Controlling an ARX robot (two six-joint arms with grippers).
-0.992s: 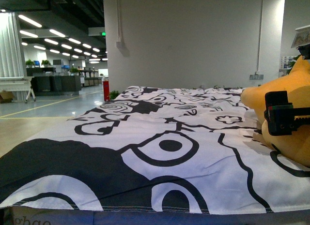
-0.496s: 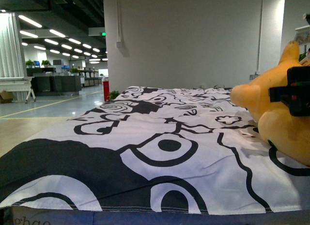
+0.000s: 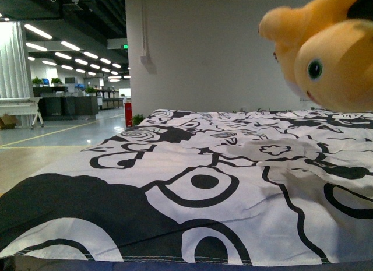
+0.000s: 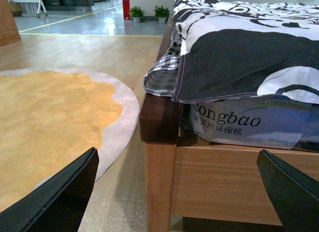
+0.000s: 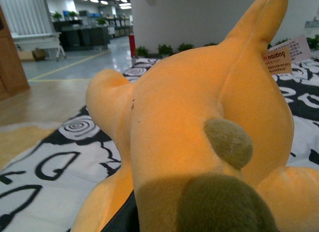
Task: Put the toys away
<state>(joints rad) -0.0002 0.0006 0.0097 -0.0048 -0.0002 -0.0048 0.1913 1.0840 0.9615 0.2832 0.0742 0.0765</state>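
Observation:
The orange-yellow plush toy (image 3: 326, 55) hangs in the air at the upper right of the front view, clear above the bed. It has a dark eye and a rounded snout. My right gripper is shut on it; the toy (image 5: 199, 122) fills the right wrist view, with dark spots, a pointed ear and a paper tag, and hides the jaws. My left gripper (image 4: 179, 192) is open and empty, low beside the bed's wooden corner post (image 4: 159, 157); its two dark fingers (image 4: 55, 197) show at the frame's lower corners.
The bed carries a black-and-white patterned cover (image 3: 204, 178). In the left wrist view are the bed's wooden frame (image 4: 239, 182), a wrapped mattress (image 4: 239, 124), a round orange rug (image 4: 50, 122) on the wooden floor. A grey wall (image 3: 221, 44) stands behind the bed.
The plush toy has risen from the bed's right side into the air, up and toward the camera. The right gripper's black body has mostly left the front view.

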